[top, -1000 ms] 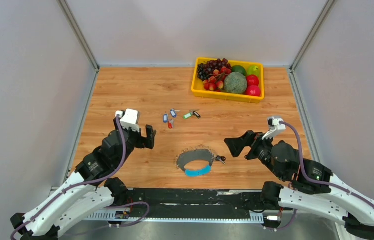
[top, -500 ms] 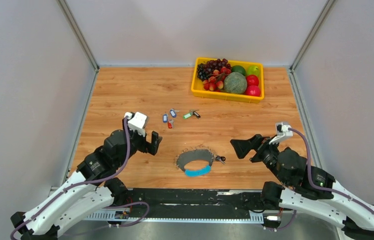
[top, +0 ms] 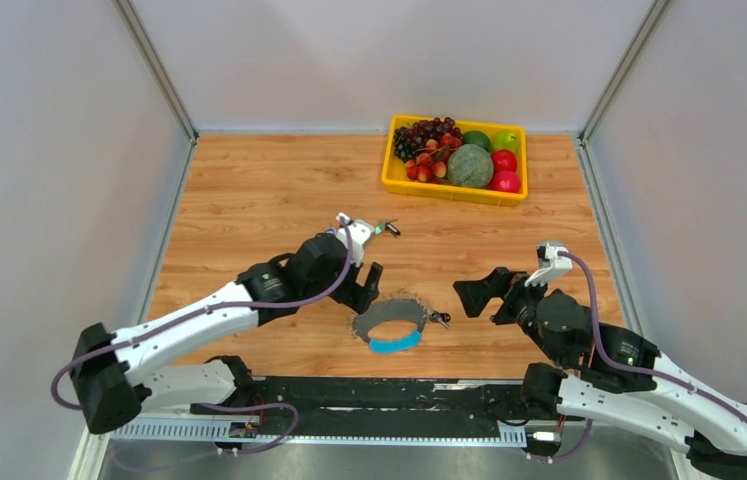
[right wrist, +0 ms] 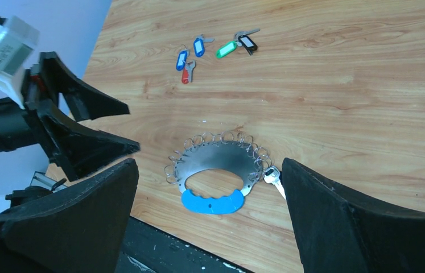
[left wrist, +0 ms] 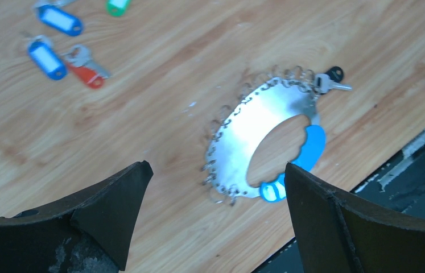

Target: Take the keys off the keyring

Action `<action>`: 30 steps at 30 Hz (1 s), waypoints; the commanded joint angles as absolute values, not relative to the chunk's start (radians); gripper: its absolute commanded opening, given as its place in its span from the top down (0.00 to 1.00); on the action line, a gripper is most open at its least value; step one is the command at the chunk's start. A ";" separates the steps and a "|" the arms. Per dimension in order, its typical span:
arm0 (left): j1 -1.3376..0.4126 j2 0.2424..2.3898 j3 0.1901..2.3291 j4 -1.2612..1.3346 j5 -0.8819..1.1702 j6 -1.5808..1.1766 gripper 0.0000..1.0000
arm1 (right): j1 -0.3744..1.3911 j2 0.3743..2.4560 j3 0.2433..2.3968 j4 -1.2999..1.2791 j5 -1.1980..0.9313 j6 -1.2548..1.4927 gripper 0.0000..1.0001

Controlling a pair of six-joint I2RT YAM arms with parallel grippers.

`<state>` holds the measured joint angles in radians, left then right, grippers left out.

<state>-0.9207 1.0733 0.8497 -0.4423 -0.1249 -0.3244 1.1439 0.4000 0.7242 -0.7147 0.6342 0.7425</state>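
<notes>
The keyring (top: 389, 322) lies flat on the counter (top: 249, 180) between the arms, one key (left wrist: 330, 79) attached at its right edge; the left fingers (left wrist: 107, 216) and right fingers (right wrist: 335, 216), both spread, flank it, apparently to steady and unhook.

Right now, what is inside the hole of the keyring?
Only bare wooden table shows through the hole of the keyring; no key lies in it. One black-headed key hangs at its outer edge. Whatever lies beneath the metal band itself is covered.
</notes>
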 commanded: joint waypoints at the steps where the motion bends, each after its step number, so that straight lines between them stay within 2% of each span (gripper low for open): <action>1: -0.957 1.206 0.883 -0.242 -0.002 -0.335 0.06 | 1.144 0.430 0.782 -0.751 0.625 0.757 0.01; 3: -0.957 1.267 0.873 -0.172 0.032 -0.330 0.14 | 1.145 0.441 0.804 -0.782 0.632 0.773 0.01; 4: -0.958 1.285 0.868 -0.146 0.047 -0.325 0.23 | 1.145 0.441 0.812 -0.792 0.638 0.774 0.01; 7: -0.960 1.383 0.853 -0.028 0.119 -0.316 0.38 | 1.145 0.437 0.831 -0.830 0.672 0.772 0.01; 17: -0.988 1.600 0.936 0.043 0.151 -0.243 0.48 | 1.145 0.448 0.839 -0.880 0.686 0.794 0.01; 23: -0.990 1.709 0.998 0.029 0.068 -0.261 0.56 | 1.144 0.461 0.842 -0.883 0.691 0.793 0.00; 30: -0.990 1.778 1.066 0.009 0.014 -0.244 0.58 | 1.144 0.460 0.849 -0.888 0.691 0.794 0.00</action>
